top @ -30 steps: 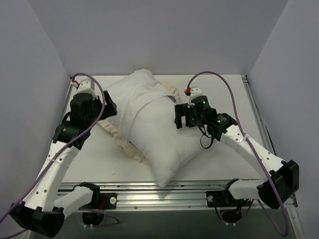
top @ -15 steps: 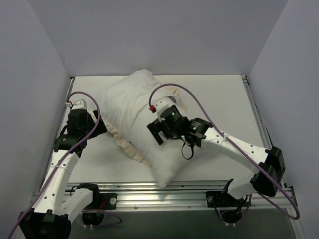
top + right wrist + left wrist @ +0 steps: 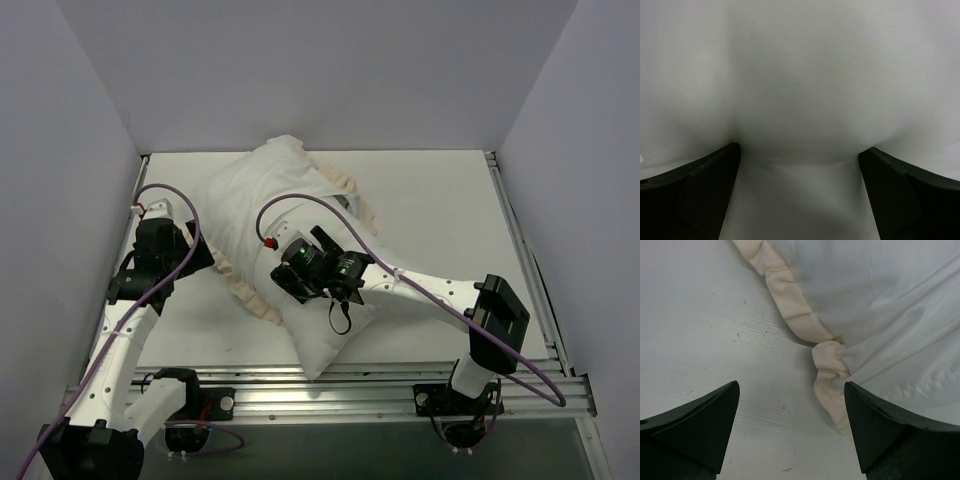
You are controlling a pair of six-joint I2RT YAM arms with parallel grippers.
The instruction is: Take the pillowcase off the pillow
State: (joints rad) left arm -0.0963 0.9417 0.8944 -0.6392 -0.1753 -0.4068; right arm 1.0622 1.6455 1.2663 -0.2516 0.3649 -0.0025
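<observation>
Right hand (image 3: 800, 148): spread wide, pressed into pillow (image 3: 325, 335), nothing gripped.
Left hand (image 3: 790, 385): held open above surface (image 3: 700, 315), beside pillowcase frill (image 3: 797, 320).

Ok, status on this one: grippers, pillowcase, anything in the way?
Left gripper open, beside the frill. Right gripper open, pressed on white fabric. Pillowcase not yet off pillow. Nothing in the way.
</observation>
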